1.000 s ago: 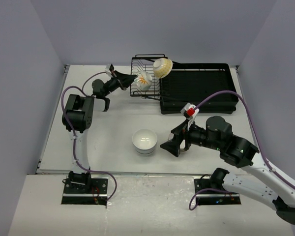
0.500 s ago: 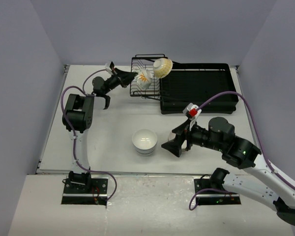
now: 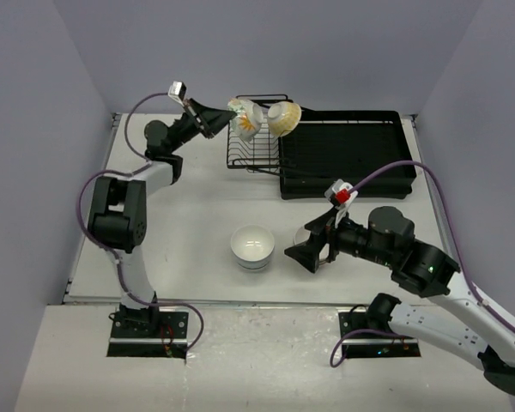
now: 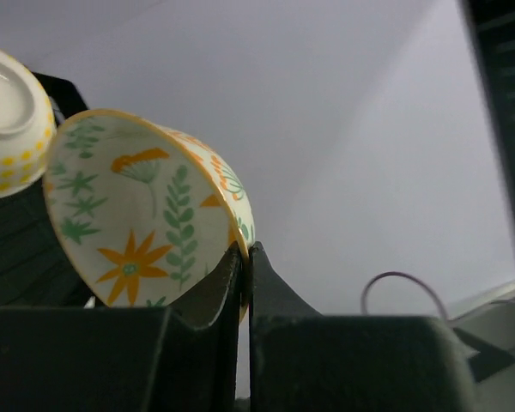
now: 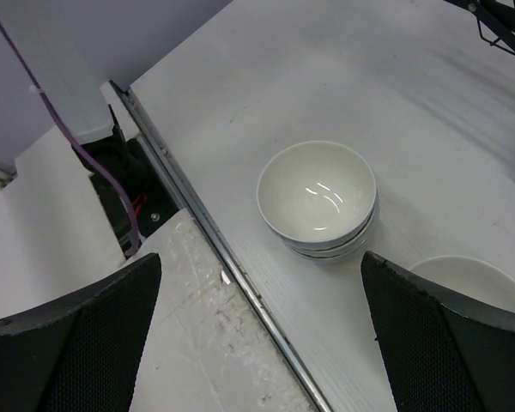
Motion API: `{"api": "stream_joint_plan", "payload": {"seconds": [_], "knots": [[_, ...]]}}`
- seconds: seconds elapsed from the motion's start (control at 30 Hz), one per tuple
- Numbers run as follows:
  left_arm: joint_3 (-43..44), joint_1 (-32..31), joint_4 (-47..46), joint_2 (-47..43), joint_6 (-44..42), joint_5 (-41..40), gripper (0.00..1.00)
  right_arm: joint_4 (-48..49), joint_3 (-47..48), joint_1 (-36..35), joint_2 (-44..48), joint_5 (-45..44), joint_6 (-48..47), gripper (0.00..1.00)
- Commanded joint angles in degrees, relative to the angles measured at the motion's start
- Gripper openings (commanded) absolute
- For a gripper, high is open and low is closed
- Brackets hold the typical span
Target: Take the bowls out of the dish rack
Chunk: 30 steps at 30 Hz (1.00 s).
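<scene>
My left gripper (image 3: 231, 111) is shut on the rim of the orange-flower bowl (image 3: 245, 118) and holds it tilted in the air above the black wire dish rack (image 3: 252, 152). In the left wrist view the jaws (image 4: 245, 254) pinch the flower bowl's rim (image 4: 146, 219). A cream-yellow bowl (image 3: 284, 117) leans in the rack beside it and also shows in the left wrist view (image 4: 13, 120). A stack of white bowls (image 3: 252, 246) stands on the table. My right gripper (image 3: 303, 255) is open and empty just right of the stack (image 5: 318, 193).
The flat black drainer tray (image 3: 348, 154) joins the rack on the right. Another white bowl (image 5: 472, 283) sits partly hidden under my right arm. The table's metal front edge (image 5: 215, 240) runs below the right gripper (image 5: 262, 257). Grey walls enclose the table.
My left gripper has lifted the flower bowl up out of the rack and toward the back. The right arm has shifted slightly right.
</scene>
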<state>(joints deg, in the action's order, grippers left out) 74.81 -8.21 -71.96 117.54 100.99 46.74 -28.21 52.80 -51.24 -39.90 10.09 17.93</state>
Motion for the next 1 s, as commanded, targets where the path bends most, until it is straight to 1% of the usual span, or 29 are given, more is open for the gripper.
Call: {"api": "stream_joint_plan", "payload": {"seconds": [0.0,0.03,0.07,0.1,0.13,0.17,0.2,0.23,0.27,0.3,0.33,0.37,0.4,0.43,0.47,0.5,0.57,0.6,0.67,0.7,0.73,0.77,0.87,0.9,0.97], "knots": [[-2.9,1.1,9.9,-17.4,-23.5,-1.0,0.0,-0.2,0.2,0.3,1.8,-3.9,-0.4,0.99],[-2.8,1.1,18.6,-20.2,-29.2,-2.7,0.0,-0.4,0.3,0.3,2.1,-3.9,-0.2,0.99],[-2.3,1.0,26.1,-25.5,-35.2,-5.0,0.0,-0.5,0.3,0.2,2.2,-5.7,0.1,0.99],[-1.1,1.0,33.4,-28.0,-44.2,-10.5,0.0,-0.8,0.2,0.3,2.4,-6.4,0.2,0.99],[-0.6,1.0,44.6,-30.0,-47.2,-13.6,0.0,-0.9,0.2,0.3,2.5,-7.1,0.4,0.99],[-0.4,1.1,49.0,-33.8,-49.7,-16.2,0.0,-0.9,0.4,0.3,2.5,-8.3,0.6,0.99],[0.5,1.4,53.5,-35.5,-53.7,-21.8,0.0,-1.0,0.3,0.2,2.4,-8.9,0.7,0.99],[1.2,1.4,63.2,-36.8,-55.6,-25.3,0.0,-0.9,0.4,0.3,2.2,-9.5,0.8,0.99],[1.7,1.4,67.1,-38.2,-57.5,-28.5,0.0,-1.0,0.6,0.3,1.9,-9.9,1.0,0.99],[1.3,1.4,72.0,-41.0,-60.0,-34.1,0.0,-1.1,1.0,0.3,1.4,-11.4,1.0,0.99],[0.7,1.4,75.6,-42.3,-60.8,-37.0,0.0,-1.3,1.4,0.3,0.9,-12.0,0.9,0.99],[0.3,1.4,77.8,-44.7,-62.0,-39.5,0.0,-1.6,1.9,0.3,0.6,-12.7,0.8,0.99],[-0.1,1.4,80.2,-45.7,-63.9,-44.2,0.0,-2.1,2.3,0.2,0.3,-14.2,0.7,0.99],[-0.3,1.4,84.6,-46.6,-64.9,-47.0,0.0,-2.3,3.0,0.3,0.0,-14.7,0.5,0.99],[-0.5,1.4,86.8,-48.1,-66.0,-52.8,0.0,-2.5,3.4,0.3,-0.2,-15.3,0.3,0.99],[-0.9,1.4,91.1,-48.7,-66.6,-55.3,0.0,-2.6,3.6,0.3,-0.3,-16.1,0.3,0.99],[-2.1,1.4,93.8,-49.8,-67.4,-59.3,0.0,-2.6,4.2,0.3,-0.2,-16.6,0.2,0.99],[-3.9,1.4,96.0,-49.9,-67.9,-63.1,0.0,-2.6,4.3,0.2,-0.2,-16.7,0.0,0.99],[-5.8,1.4,98.1,-49.2,-68.0,-66.0,0.0,-2.9,4.6,0.3,-0.5,-17.2,-0.4,0.99],[-8.4,1.0,99.3,-49.1,-67.9,-68.4,0.0,-3.2,4.9,0.3,-0.8,-17.5,-0.4,0.99],[-10.2,0.8,99.3,-48.7,-67.7,-68.9,0.0,-3.4,5.1,0.2,-1.2,-17.7,-1.0,0.99],[-13.7,-0.7,99.5,-48.5,-66.8,-70.7,0.0,-4.4,5.3,0.3,-2.1,-18.2,-1.1,0.99],[-18.4,-5.0,99.7,-46.7,-64.6,-75.9,0.0,-5.6,6.2,0.3,-3.7,-20.3,-1.4,0.99],[-20.6,-7.7,100.0,-45.7,-63.0,-79.2,0.0,-6.1,6.4,0.3,-4.7,-20.5,-1.4,0.99],[-23.1,-9.2,100.7,-43.0,-60.7,-80.9,0.0,-7.4,7.6,0.3,-5.9,-22.0,-1.3,0.99]]}}
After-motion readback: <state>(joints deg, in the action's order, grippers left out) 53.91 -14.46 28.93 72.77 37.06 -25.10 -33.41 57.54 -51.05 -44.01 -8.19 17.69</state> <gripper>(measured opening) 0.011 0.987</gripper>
